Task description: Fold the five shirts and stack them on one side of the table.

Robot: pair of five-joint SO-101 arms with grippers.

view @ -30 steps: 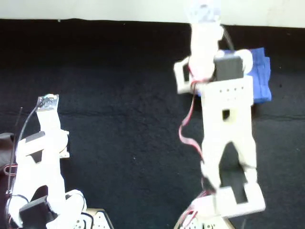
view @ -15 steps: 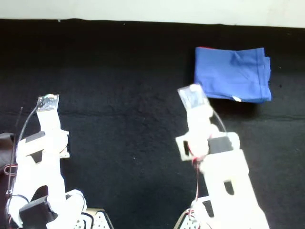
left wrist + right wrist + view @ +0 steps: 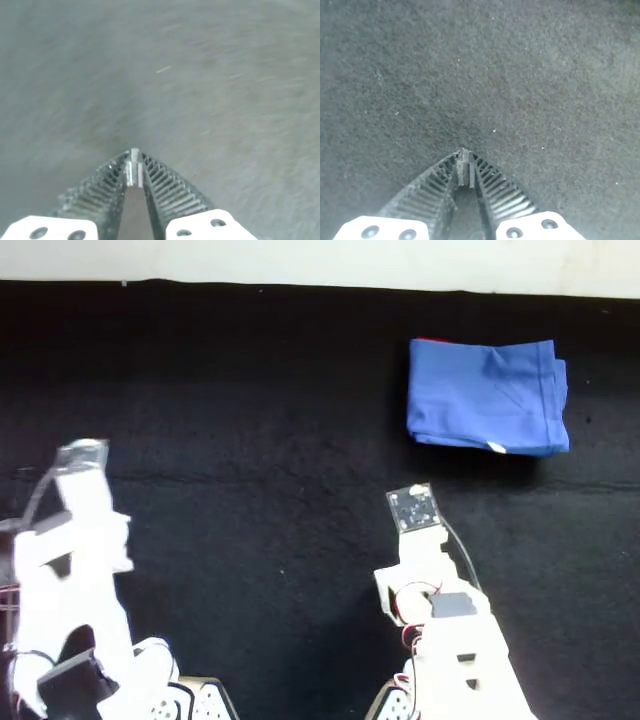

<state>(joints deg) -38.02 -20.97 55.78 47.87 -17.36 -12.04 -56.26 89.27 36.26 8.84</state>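
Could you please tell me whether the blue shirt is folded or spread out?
Folded: the blue shirt lies as a compact rectangle with doubled edges showing along its near side, on the black table.

1. The surface [image 3: 250, 420] is lying dark and felt-like, running up to a pale strip along its far edge.
2. A folded blue shirt [image 3: 488, 395] is lying flat on it, on the right side near the far edge.
3. A thin red sliver [image 3: 428, 340] is peeking out at the shirt's far left corner; what it belongs to cannot be told.
4. Small pale specks [image 3: 494, 130] are lying scattered on the dark cover in the right wrist view.
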